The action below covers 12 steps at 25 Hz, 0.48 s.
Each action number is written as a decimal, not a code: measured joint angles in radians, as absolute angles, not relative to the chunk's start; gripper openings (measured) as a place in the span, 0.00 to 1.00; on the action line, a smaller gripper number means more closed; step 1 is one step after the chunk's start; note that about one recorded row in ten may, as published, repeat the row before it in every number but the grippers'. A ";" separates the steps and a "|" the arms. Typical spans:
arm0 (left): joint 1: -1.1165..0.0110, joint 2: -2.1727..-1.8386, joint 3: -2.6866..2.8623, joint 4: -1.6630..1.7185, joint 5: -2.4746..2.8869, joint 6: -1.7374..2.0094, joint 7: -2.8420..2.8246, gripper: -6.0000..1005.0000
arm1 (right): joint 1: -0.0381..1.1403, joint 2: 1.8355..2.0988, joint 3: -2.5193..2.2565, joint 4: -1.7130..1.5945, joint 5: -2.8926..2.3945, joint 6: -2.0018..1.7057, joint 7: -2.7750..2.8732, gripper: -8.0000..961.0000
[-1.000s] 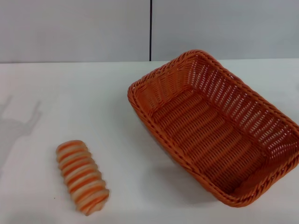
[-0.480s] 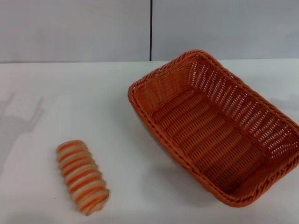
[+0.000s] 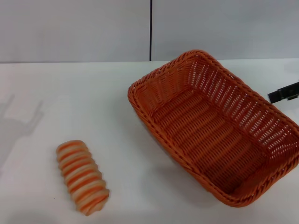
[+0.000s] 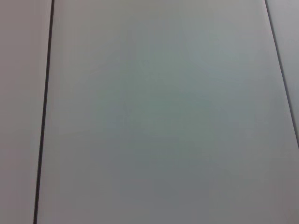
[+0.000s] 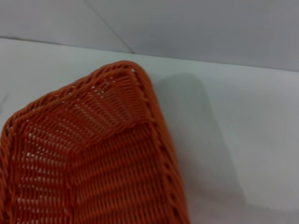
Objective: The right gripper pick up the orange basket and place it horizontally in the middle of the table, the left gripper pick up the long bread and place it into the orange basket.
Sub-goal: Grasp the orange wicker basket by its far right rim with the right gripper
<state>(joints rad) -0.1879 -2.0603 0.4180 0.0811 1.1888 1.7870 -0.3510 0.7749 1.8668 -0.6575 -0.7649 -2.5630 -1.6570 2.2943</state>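
The orange basket [image 3: 217,126] lies empty and slanted on the right half of the white table [image 3: 84,98]. In the right wrist view one corner of the orange basket [image 5: 93,158] fills the lower left. A black tip of my right gripper [image 3: 283,93] pokes in at the right edge of the head view, just beyond the basket's far long rim. The striped long bread [image 3: 82,177] rests on the table at the front left, well apart from the basket. My left gripper is out of view; its wrist view holds only the grey wall.
A pale grey wall [image 3: 74,28] with a dark vertical seam [image 3: 151,28] stands behind the table. An arm's shadow [image 3: 18,123] falls on the tabletop at the far left.
The black tip of my right gripper has come into the head view at the right edge. The shadow at the far left has shifted. Basket and bread have not moved.
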 joint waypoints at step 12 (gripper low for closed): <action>-0.195 -2.062 0.419 0.080 1.189 1.797 -0.354 0.80 | 0.796 1.933 -0.684 -0.738 -2.566 -1.575 2.267 0.83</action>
<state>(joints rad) -0.1949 -2.0625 0.4186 0.0797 1.1888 1.7966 -0.3538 0.7963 1.9335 -0.6844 -0.7382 -2.5657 -1.5753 2.2665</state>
